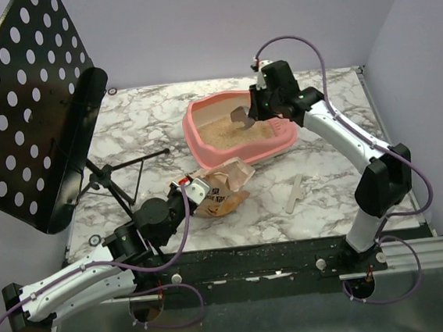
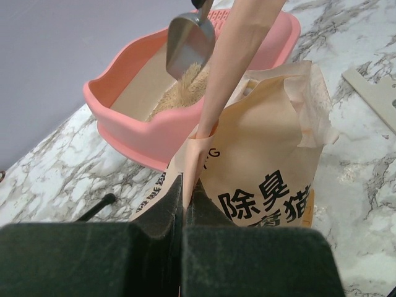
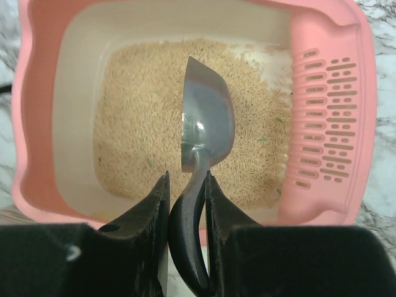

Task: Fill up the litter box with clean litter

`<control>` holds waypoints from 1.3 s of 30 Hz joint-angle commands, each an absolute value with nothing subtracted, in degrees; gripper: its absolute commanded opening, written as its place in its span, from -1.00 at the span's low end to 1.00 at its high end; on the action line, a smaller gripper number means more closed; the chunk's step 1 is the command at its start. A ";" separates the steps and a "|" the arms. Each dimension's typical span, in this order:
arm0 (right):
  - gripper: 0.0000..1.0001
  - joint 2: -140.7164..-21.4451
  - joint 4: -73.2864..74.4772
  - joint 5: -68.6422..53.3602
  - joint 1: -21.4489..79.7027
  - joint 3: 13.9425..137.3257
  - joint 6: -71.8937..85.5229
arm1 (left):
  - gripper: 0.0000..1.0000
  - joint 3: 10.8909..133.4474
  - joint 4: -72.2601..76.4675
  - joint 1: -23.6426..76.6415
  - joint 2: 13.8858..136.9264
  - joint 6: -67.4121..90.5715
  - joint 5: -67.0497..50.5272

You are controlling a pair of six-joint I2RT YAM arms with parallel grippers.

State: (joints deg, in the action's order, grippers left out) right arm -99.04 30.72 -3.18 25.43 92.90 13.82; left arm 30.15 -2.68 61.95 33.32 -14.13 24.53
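The pink litter box stands at the back middle of the table, its slotted grille on the right in the right wrist view. Tan clean litter covers most of its floor. My right gripper is shut on the dark handle of a silver scoop, which is tipped, pouring litter into the box. My left gripper is shut on a fold of the tan paper bag, just in front of the box.
A black perforated board on a tripod stand fills the left side. A pale flat strip lies on the marble to the right of the bag. The table's right edge runs behind my right arm.
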 commanded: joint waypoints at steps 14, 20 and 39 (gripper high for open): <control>-0.99 -76.49 30.15 20.15 36.04 86.93 -0.18 | -1.00 32.17 0.61 62.23 34.01 -14.24 25.93; -0.99 -66.72 41.37 7.32 36.04 88.58 8.60 | -1.00 32.26 0.18 62.23 34.54 -14.15 26.37; -0.99 -50.71 53.71 -18.72 36.04 76.03 10.55 | -1.00 33.13 0.09 62.23 34.10 -13.54 25.05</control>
State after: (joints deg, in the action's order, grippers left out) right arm -51.33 53.80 -14.98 35.68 78.08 10.68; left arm 30.52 -2.28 61.95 34.68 -14.31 25.26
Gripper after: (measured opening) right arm 0.285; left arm 0.019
